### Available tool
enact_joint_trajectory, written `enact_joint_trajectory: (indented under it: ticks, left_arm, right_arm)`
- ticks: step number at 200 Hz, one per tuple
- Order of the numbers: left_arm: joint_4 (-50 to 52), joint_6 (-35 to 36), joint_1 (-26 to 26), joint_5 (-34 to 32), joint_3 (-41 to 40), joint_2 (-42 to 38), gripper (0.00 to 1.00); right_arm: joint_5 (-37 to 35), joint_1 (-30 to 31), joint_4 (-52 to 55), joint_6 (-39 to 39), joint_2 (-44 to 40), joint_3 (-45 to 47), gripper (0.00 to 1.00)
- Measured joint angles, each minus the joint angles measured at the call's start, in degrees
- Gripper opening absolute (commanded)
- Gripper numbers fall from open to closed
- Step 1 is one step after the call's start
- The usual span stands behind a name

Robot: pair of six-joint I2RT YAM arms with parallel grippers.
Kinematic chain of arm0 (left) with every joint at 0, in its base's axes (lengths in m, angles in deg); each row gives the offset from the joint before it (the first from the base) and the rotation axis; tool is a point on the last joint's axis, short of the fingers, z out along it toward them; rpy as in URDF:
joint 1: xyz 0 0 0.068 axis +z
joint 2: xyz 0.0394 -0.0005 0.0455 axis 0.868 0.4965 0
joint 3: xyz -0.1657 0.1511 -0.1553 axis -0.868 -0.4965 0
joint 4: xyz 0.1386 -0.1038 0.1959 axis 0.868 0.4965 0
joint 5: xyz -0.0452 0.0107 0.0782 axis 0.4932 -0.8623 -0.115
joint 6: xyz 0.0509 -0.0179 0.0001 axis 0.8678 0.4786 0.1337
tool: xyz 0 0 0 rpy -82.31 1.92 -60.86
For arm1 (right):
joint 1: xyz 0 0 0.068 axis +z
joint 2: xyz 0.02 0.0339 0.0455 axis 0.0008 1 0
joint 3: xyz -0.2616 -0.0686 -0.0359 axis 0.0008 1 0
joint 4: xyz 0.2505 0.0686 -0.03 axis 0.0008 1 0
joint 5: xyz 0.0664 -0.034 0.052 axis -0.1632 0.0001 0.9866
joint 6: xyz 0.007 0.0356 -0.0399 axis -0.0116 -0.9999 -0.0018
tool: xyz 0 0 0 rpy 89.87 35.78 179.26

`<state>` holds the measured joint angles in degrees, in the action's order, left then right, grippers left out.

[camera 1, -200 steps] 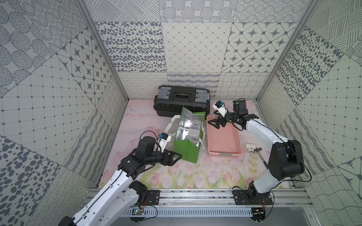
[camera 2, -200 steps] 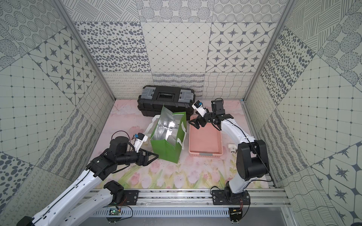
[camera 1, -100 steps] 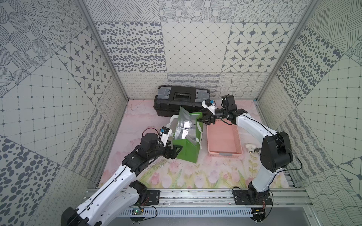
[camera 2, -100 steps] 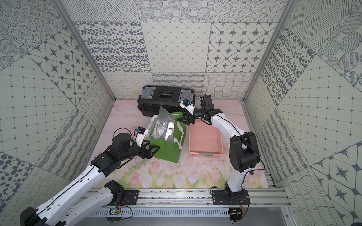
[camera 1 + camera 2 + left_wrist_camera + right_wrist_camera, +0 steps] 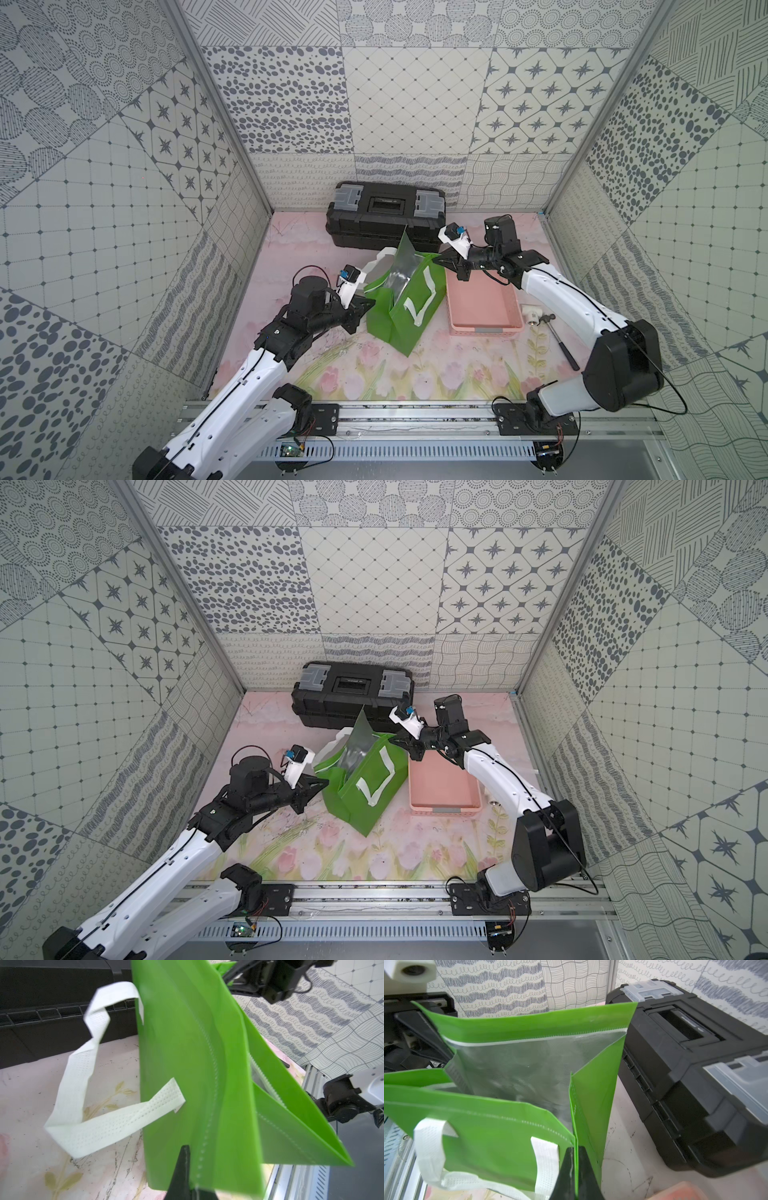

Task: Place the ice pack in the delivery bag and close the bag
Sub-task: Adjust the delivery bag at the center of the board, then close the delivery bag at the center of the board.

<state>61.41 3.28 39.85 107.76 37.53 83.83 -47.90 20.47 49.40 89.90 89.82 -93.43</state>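
- 2 arms on the delivery bag (image 5: 409, 309) at once, one per side; seen in both top views.
- L fingers (image 5: 365, 305): clenched on the bag's green edge, on the side nearest the L arm. L wrist view shows fabric pinched betw. the black fingers (image 5: 184, 1167).
- R fingers (image 5: 438, 261): clenched on the bag's top corner, on the side facing the pink basket (image 5: 486, 330). R wrist view shows the green seam edge squeezed betw. both fingers (image 5: 566, 1169).
- Bag sits on the surface (image 5: 374, 374), approx. midway betw. the arms and in front of the black toolbox (image 5: 384, 214). It's just beside the basket; can't tell if they touch.
- Bag leans, not squarely upright. One bottom corner points toward the front rail.
- Mouth is open, w/ silver foil lining (image 5: 401, 270) showing inside. One lined panel sticks up higher than the rest, toward the toolbox. Bag contents can't be made out.
- White strap handle (image 5: 424, 303) lies flat on the green panel facing up. 2nd handle loop (image 5: 83, 1084) hangs loose off the L-arm side, over the surface.
- Toolbox has its lid down and sits against the back wall, near the bag's raised panel.
- Hammer (image 5: 559, 347) lies on the surface just beside the basket, on the side away from the bag, partly under the R arm.
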Motion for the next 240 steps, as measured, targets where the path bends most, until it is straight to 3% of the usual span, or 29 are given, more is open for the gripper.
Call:
enact_joint_trajectory:
  ticks: [51,98,132,145,166,185,209,240]
  left_arm:
    - [-3.0,3.8,4.8,8.7,3.5,8.9,0.00]
    - [-4.4,8.7,6.3,15.5,12.2,21.4,0.00]
    - [-4.6,10.6,6.6,20.9,18.5,29.6,0.00]
    - [-4.8,10.9,6.6,22.6,19.4,31.3,0.07]
    - [-6.0,11.0,6.6,25.4,18.8,31.6,0.31]
    - [-7.0,11.3,6.6,27.4,17.5,30.8,0.44]
    - [-6.9,11.8,6.6,29.1,16.1,29.7,0.51]
    - [-6.7,12.6,6.6,30.5,15.1,29.0,0.54]
  right_arm:
    - [-9.4,-1.0,0.8,-3.0,-4.9,4.1,0.00]
    - [-14.6,-2.6,0.9,-4.8,-8.0,5.8,0.00]
    - [-17.3,-3.2,2.7,-5.0,-9.7,6.2,0.64]
    - [-18.9,-3.3,4.1,-4.9,-11.5,6.2,0.75]
    - [-20.5,-3.3,7.7,-5.0,-16.6,5.5,0.76]
    - [-20.0,-2.8,13.4,-4.9,-21.2,2.4,0.75]
    - [-17.4,0.2,17.8,-5.2,-26.3,0.7,0.53]
    - [-12.4,8.9,15.4,-9.9,-31.1,8.6,0.37]
